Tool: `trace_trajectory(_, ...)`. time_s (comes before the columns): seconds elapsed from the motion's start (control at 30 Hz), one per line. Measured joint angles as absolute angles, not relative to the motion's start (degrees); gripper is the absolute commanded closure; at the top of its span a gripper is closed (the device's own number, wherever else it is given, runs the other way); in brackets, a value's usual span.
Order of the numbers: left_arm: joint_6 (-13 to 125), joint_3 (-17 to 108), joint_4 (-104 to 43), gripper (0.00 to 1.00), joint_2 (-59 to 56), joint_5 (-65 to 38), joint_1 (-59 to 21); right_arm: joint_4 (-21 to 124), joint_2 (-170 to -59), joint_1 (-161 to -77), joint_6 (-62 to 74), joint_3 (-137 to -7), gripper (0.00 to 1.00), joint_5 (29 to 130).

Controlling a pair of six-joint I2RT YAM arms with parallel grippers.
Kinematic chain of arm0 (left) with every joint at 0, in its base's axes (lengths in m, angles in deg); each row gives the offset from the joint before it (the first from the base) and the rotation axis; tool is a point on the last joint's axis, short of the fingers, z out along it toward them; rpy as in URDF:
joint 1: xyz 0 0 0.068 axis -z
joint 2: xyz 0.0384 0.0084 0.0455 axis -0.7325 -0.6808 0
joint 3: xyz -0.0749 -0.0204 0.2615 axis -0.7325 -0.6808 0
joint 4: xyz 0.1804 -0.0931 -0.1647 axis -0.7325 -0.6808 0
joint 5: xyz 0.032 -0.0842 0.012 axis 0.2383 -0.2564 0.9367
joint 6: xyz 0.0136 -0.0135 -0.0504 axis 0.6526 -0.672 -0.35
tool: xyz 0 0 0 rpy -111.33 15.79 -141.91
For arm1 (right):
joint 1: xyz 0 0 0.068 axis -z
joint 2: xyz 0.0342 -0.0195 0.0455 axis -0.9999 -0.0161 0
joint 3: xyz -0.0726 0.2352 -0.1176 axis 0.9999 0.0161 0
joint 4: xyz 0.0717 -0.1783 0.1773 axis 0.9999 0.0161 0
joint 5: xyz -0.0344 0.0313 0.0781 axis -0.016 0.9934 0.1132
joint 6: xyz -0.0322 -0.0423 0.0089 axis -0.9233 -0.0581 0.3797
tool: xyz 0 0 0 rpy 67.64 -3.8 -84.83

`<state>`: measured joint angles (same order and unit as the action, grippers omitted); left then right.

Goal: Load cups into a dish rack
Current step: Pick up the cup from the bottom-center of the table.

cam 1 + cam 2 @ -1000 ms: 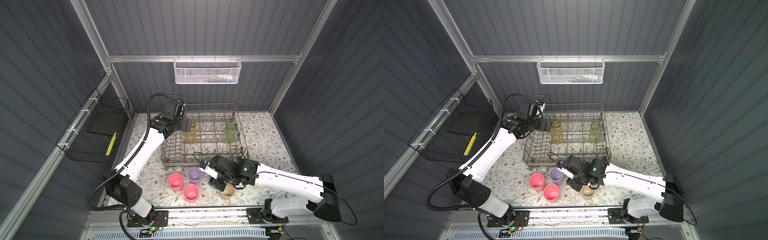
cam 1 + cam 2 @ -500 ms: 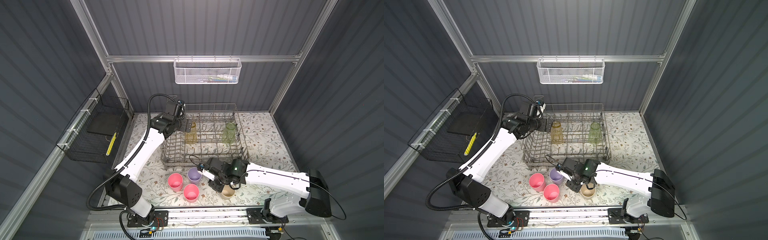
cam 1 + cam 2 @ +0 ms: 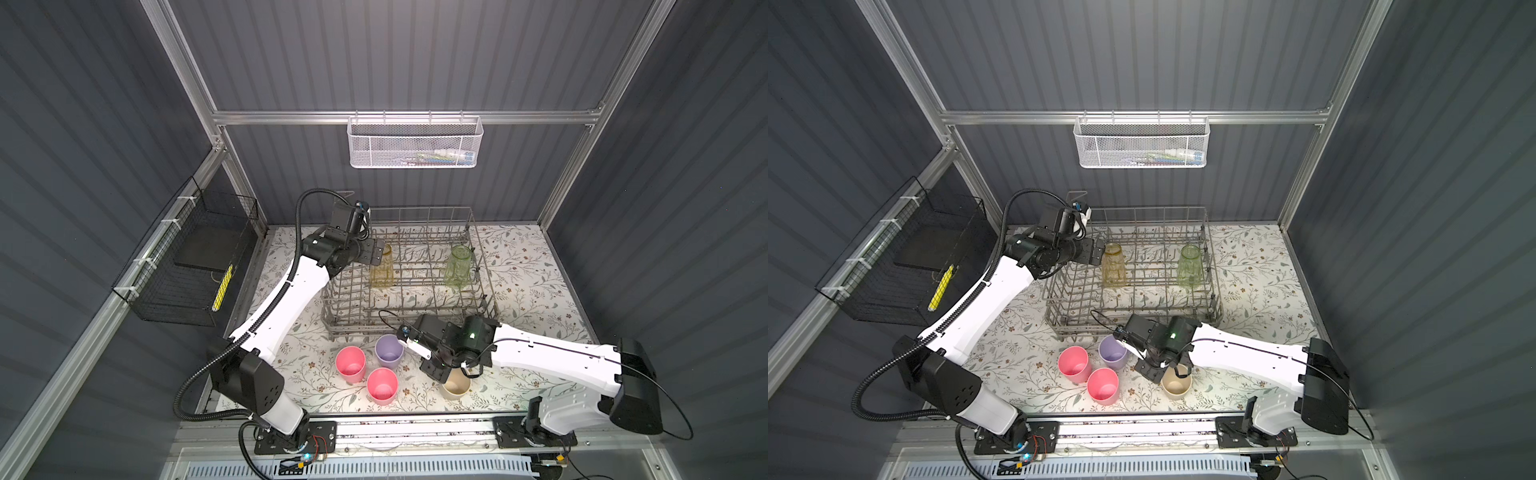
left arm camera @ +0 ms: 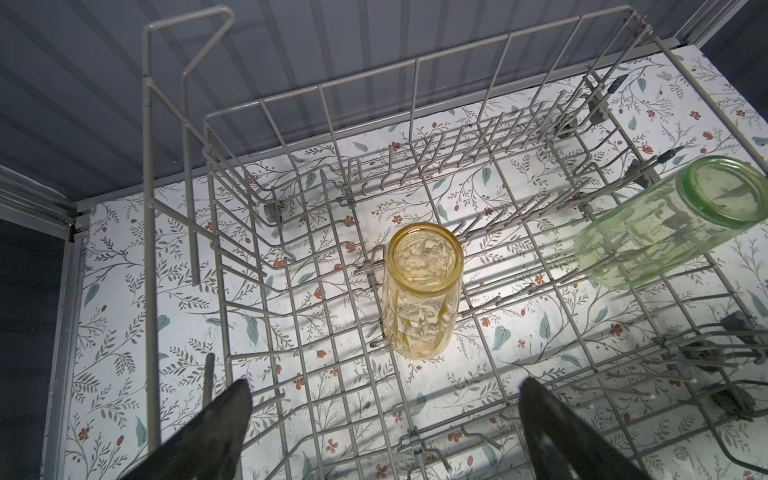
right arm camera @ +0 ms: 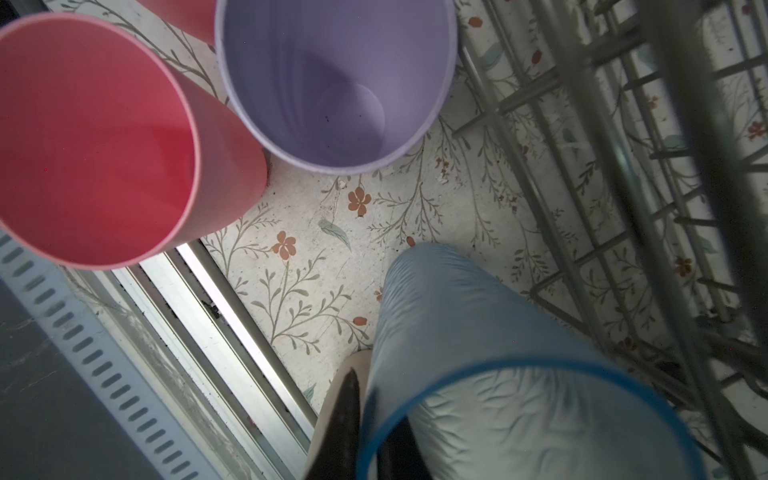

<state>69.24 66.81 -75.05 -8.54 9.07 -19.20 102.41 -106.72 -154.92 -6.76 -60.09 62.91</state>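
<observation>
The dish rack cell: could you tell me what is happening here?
The right gripper is shut on the rim of the blue cup, beside the dish rack. The left gripper hovers open over the rack, where the amber cup and green cup sit. Two pink cups, the lilac cup and the beige cup stand on the table.

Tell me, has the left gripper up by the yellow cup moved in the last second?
No. The left gripper stays beside the amber cup at the dish rack's side wall, jaws open.

right fingers (image 5: 347, 424) closed, pinching blue cup (image 5: 478, 324)
</observation>
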Motion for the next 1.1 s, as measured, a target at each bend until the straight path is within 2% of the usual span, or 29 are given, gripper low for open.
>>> trace_trajectory(0.4,69.2,66.8,-75.1,0.0,-8.5,8.6,-19.5,110.2,-98.5,-154.9,-9.3,-71.7,1.0,62.5)
trace_trajectory(0.63,69.0,66.7,-74.4,0.0,-8.2,7.3,-19.5,108.8,-87.2,-153.5,-10.6,-78.1,1.0,65.1)
trace_trajectory(0.73,68.6,66.4,-73.7,0.0,-7.4,5.7,-19.5,104.4,-81.0,-148.9,-10.2,-78.0,1.0,69.5)
trace_trajectory(0.87,68.0,65.8,-71.2,0.0,-6.0,2.4,-19.8,95.5,-75.0,-136.5,-6.6,-74.6,1.0,79.8)
trace_trajectory(1.1,65.9,61.0,-64.3,0.0,-2.2,-9.0,-21.2,80.0,-75.1,-121.9,4.0,-64.9,1.0,97.5)
